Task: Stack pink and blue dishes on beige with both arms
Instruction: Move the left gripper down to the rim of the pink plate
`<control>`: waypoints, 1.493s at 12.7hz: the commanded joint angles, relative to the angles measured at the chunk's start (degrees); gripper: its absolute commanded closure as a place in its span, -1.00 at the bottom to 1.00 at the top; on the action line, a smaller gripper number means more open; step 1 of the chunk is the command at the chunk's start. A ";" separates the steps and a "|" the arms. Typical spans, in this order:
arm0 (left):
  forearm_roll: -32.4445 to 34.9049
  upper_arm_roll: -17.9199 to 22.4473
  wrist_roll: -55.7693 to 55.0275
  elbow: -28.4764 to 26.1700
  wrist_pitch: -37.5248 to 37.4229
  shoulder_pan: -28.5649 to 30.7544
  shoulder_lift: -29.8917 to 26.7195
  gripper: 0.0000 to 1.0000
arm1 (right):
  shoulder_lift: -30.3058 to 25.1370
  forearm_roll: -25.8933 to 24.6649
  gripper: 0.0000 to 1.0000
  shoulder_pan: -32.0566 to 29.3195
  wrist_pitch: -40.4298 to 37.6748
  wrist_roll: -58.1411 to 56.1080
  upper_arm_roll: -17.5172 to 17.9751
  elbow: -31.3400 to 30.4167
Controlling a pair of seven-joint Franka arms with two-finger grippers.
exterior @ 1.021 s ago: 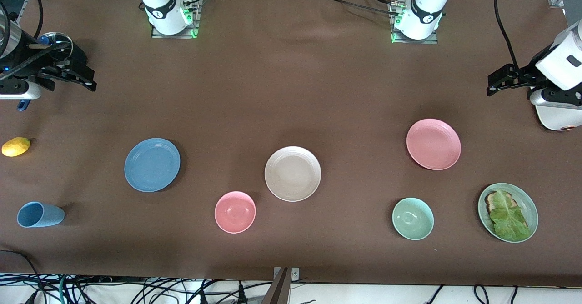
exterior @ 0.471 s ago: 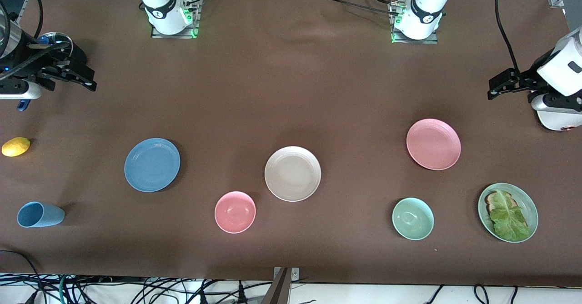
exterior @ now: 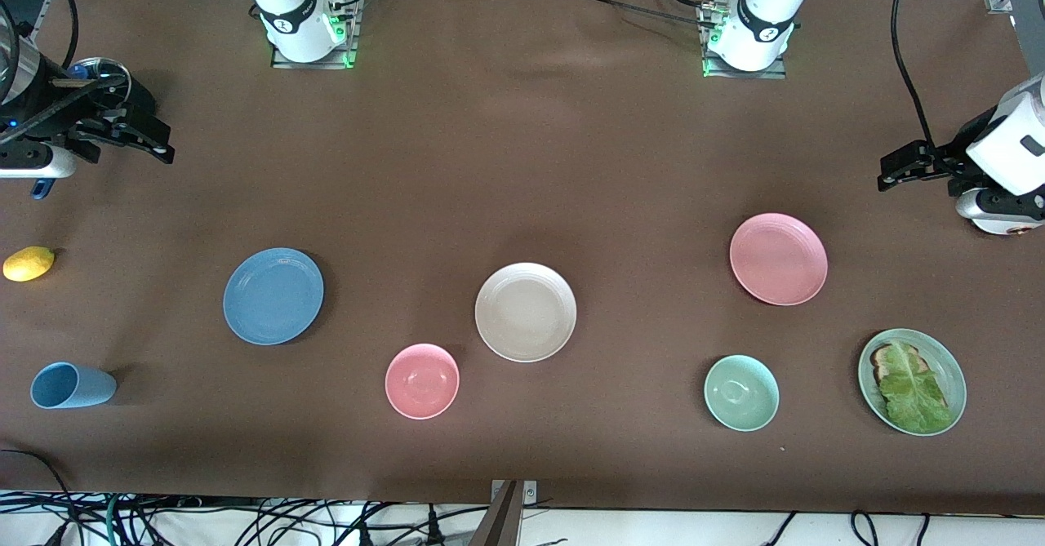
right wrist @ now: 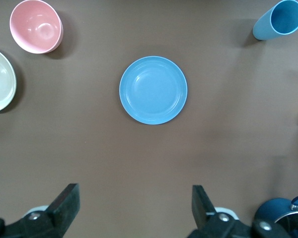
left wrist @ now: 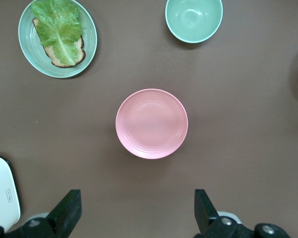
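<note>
Beige and ridged at its rim, the flat round plate (exterior: 526,312) lies bare near the middle of the brown desk (exterior: 522,162). Toward the right arm's end lies the flat round blue plate (exterior: 273,295), and toward the left arm's end the flat round pastel pink plate (exterior: 778,259), a little farther from the front camera than the beige one; all three lie well apart and none is stacked. The small deep pink bowl (exterior: 422,381) sits just beside the beige plate, nearer to the front camera. A pale green bowl (exterior: 741,392) and a pale green plate with lettuce and toast (exterior: 912,382) lie nearer to the camera than the pink plate. A blue cup on its side (exterior: 72,386) and a yellow lemon (exterior: 28,264) lie at the right arm's end. The right gripper (exterior: 151,144) hangs over that end of the desk, jaws spread wide and holding nothing, its wrist camera looking down on the blue plate. The left gripper (exterior: 902,169) hangs over the left arm's end, jaws likewise apart and empty, its wrist camera looking down on the pink plate.
</note>
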 commanded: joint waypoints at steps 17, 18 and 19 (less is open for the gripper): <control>-0.27 1.74 0.22 8.90 1.13 1.71 17.66 -1.00 | 0.09 1.42 -1.00 0.02 -1.22 0.11 0.00 0.98; -0.27 1.74 0.22 8.81 1.13 1.71 17.92 -1.00 | 0.18 1.42 -1.00 -0.06 -1.22 -0.24 -0.18 0.98; -0.35 1.74 0.22 8.89 1.13 1.71 18.53 -1.00 | 0.18 1.42 -1.00 -0.15 -1.22 -0.51 -0.35 0.98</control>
